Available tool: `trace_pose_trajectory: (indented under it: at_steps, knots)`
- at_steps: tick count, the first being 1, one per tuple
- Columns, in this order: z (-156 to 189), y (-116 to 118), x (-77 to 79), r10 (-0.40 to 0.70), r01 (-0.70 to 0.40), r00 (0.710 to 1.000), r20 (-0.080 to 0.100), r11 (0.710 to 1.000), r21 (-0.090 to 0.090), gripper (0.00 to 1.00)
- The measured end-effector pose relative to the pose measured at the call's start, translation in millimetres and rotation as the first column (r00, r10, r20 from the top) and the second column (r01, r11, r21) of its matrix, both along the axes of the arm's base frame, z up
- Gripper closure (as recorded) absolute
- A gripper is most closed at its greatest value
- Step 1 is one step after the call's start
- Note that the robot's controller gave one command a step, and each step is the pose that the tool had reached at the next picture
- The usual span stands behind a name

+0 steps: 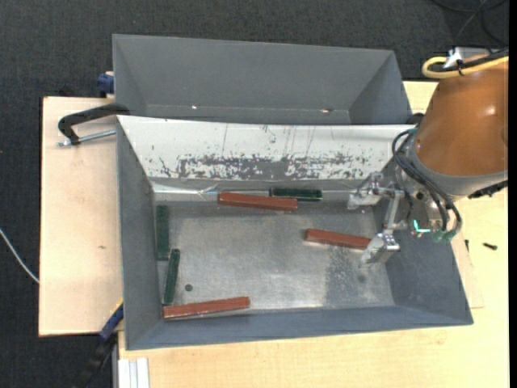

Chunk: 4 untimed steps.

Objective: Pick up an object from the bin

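Currently the gripper (374, 221) is low at the right side of the bin (258, 75). The fingers are spread wide with nothing between them. One metal tip is up near the back wall, and the other is down at the right end of a red-brown bar (335, 238). Whether it touches that end is hard to tell.

The nearest bar is the likely target: flat, narrow, straight-edged, lying flat on the bin floor right of centre and slightly slanted. It looks rigid, like wood or plastic, and is probably light. It won't deform, but a thin flat piece on smooth metal may skid or pivot if it is nudged from one end. Best hold, I'd say, is across the narrow width near the middle of its length, fingers straddling the long edges. An end grip would likely let it swing.

Other pieces, all the same stick shape:
- a second red-brown bar (257, 202) along the back of the floor, with a dark green bar (295, 192) just behind it
- a green bar (162, 231) against the left wall, and another green one (170, 275) just below it, tilted
- a third red-brown bar (206, 307) at the front left

The bin floor is scuffed grey sheet metal, and the back wall is heavily scratched.
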<state>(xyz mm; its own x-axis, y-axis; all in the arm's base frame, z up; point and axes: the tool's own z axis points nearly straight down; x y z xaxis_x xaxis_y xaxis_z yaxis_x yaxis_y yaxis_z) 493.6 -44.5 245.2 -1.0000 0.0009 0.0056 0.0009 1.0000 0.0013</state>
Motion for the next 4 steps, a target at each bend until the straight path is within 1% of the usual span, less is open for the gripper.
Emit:
trace_pose_trajectory:
  at_steps: [1,2,3,4]
  knots:
    - [3,0,0.6,0.001,-0.001,1.000,0.005,1.000,-0.001,0.00]
    - [-50,1,13.5,0.010,-0.010,1.000,0.013,1.000,-0.001,0.00]
    - [-119,-19,25.0,-0.027,0.027,1.000,0.011,1.000,0.000,0.00]
    - [-169,-9,41.3,-0.299,0.299,0.954,-0.004,0.954,0.000,1.00]
